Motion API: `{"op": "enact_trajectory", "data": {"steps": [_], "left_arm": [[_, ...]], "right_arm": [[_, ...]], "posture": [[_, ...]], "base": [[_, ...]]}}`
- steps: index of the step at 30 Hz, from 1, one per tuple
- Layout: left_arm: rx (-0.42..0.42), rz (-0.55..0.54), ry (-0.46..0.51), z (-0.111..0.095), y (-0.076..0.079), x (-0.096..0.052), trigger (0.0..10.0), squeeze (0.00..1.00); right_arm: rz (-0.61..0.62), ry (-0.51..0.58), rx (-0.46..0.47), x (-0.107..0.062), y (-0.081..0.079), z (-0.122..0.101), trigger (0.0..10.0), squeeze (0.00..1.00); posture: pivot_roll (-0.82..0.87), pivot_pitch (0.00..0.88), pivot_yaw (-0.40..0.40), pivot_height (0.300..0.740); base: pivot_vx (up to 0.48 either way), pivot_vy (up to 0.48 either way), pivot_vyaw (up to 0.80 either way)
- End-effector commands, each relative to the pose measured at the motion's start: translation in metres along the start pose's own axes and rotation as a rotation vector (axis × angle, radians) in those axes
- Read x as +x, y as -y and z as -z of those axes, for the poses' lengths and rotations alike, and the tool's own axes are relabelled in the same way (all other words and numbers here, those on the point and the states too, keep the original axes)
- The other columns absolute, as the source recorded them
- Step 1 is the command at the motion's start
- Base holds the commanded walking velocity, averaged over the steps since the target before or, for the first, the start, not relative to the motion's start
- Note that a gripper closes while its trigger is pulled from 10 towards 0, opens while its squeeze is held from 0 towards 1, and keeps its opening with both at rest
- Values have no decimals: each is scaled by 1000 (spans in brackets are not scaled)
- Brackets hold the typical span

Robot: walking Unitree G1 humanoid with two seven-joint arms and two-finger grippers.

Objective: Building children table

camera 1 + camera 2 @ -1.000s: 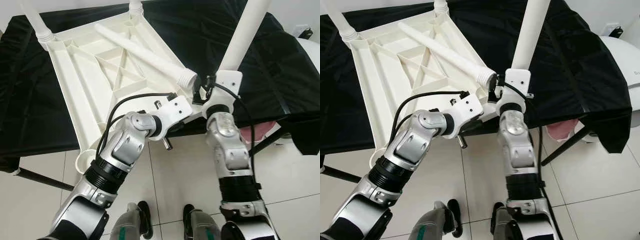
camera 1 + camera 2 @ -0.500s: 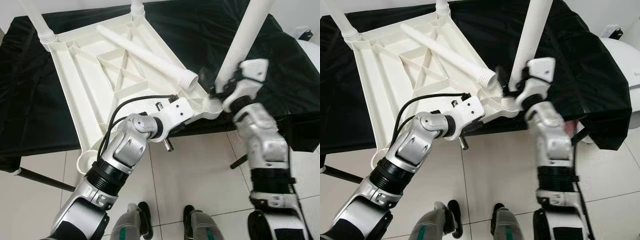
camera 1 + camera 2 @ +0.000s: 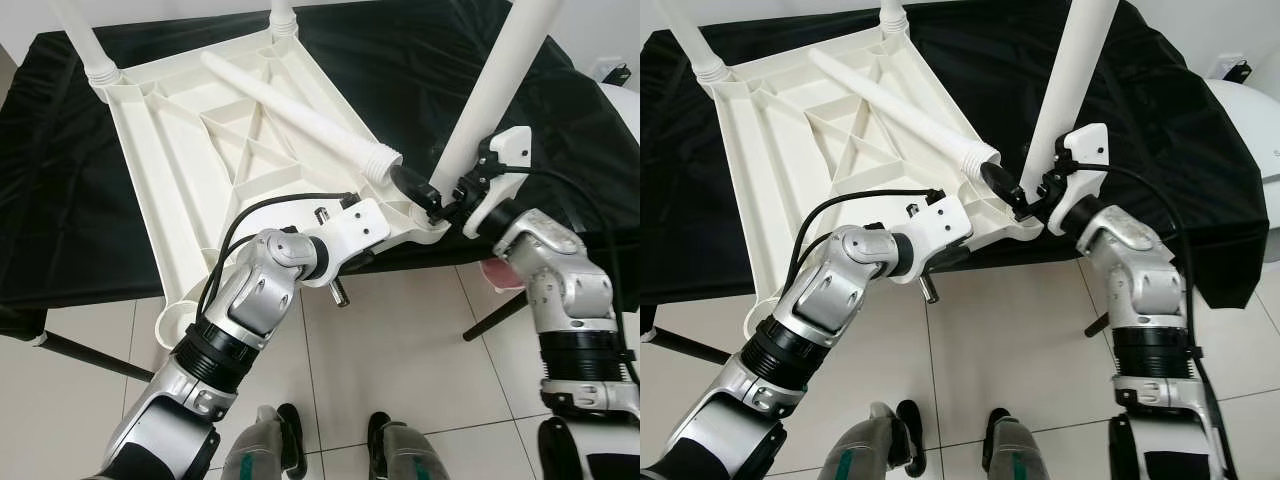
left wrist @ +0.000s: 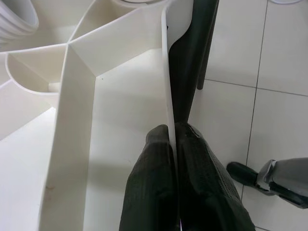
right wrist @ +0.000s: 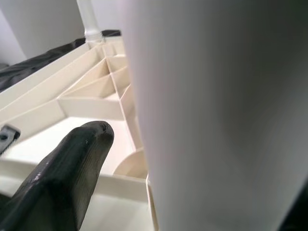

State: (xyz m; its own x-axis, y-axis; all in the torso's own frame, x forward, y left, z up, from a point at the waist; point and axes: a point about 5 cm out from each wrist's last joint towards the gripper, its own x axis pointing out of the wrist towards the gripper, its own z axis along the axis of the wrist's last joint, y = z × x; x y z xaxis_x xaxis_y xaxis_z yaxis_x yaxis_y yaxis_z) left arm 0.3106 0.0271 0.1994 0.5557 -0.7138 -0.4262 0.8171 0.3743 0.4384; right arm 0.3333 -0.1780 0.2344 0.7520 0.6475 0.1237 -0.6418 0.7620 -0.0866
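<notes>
A white plastic table top lies upside down on a black-covered table. Two white legs stand upright in its far corners. A third upright leg stands in the near right corner socket. A loose leg lies slanted across the ribbed underside, its threaded end toward the near right corner. My left gripper is shut on the thin near rim of the table top. My right gripper is open around the base of the near right leg, one finger standing just clear of it.
The black cloth hangs over the table's front edge. Pale floor tiles lie below, with my feet at the bottom. A pink object sits under the cloth on the right. A slanted black table leg crosses the floor at left.
My right arm has swung out to the right around the base of the near right leg. The left gripper has kept its hold on the rim.
</notes>
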Motion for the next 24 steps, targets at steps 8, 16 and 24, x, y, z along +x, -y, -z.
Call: {"op": "enact_trajectory", "data": {"steps": [8,16,24], "left_arm": [[41,-86,5,-3,-2,1,10000,0],[41,-86,7,-4,-3,0,10000,0],[41,-86,6,-4,-3,0,10000,0]], "right_arm": [[-65,-110,-102,-11,12,12,10000,0],[-54,-91,-112,-13,26,2,0,0],[-80,-67,-119,-13,24,0,0,0]], "posture": [[-154,192,55,740],[-152,199,60,740],[-152,204,63,740]], "base": [[0,0,0],[0,0,0],[0,0,0]]}}
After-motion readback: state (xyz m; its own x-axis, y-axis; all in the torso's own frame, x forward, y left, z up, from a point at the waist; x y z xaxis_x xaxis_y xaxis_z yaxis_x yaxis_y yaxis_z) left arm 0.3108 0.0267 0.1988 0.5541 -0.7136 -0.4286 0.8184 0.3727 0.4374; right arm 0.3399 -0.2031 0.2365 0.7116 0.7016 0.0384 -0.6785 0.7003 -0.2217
